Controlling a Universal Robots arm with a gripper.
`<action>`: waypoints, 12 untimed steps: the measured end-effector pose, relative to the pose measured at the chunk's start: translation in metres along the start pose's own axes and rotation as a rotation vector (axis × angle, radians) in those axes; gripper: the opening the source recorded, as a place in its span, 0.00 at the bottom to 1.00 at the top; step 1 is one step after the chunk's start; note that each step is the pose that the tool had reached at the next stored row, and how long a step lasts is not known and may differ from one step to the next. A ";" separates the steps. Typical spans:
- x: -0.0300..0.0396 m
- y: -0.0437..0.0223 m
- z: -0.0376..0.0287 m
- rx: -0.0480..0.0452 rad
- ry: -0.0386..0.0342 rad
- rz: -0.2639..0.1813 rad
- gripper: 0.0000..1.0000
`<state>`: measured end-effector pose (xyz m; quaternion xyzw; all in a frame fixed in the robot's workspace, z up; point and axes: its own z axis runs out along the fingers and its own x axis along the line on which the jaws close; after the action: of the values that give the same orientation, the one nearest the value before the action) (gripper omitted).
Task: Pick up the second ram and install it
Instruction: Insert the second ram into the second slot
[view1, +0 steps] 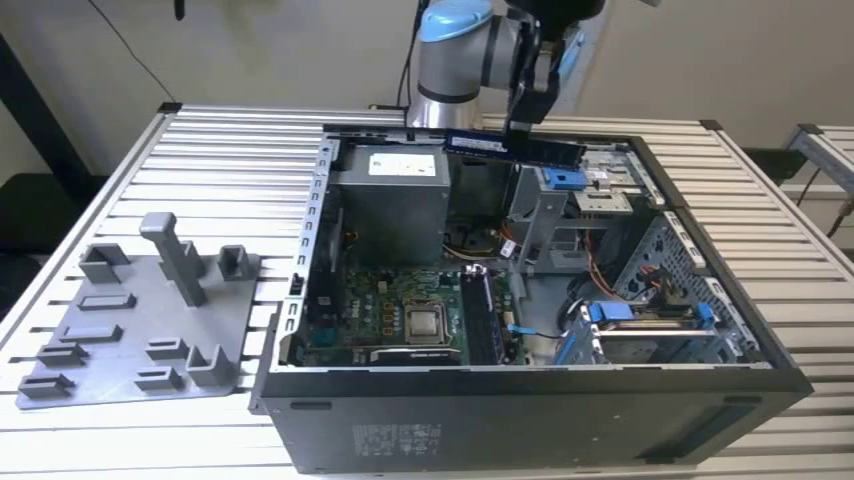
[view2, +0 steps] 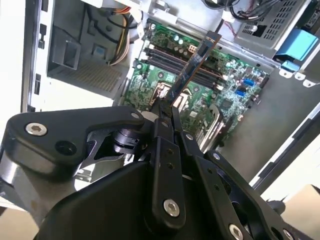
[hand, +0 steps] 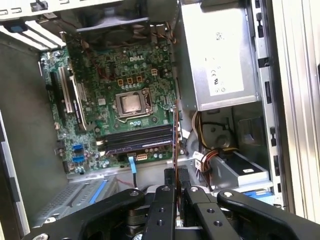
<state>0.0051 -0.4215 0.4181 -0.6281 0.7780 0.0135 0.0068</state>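
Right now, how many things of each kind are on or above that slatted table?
Computer case, open: 1
Grey tray with upright posts: 1
Robot arm: 1
Memory stick, held above the case by the gripper: 1
Total: 4

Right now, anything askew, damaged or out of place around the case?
Nothing stands out. The gripper is shut on the second ram, held clear above the open computer case, not yet seated in a slot. The grey tray lies flat on the table beside the case.
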 end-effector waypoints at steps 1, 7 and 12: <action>0.0000 0.0000 0.0000 0.0004 -0.0002 0.013 0.14; 0.0000 0.0000 0.0001 0.0026 -0.0013 0.094 0.14; 0.0000 0.0000 0.0001 0.0045 -0.0021 0.163 0.14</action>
<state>0.0051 -0.4216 0.4180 -0.5628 0.8265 0.0129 0.0079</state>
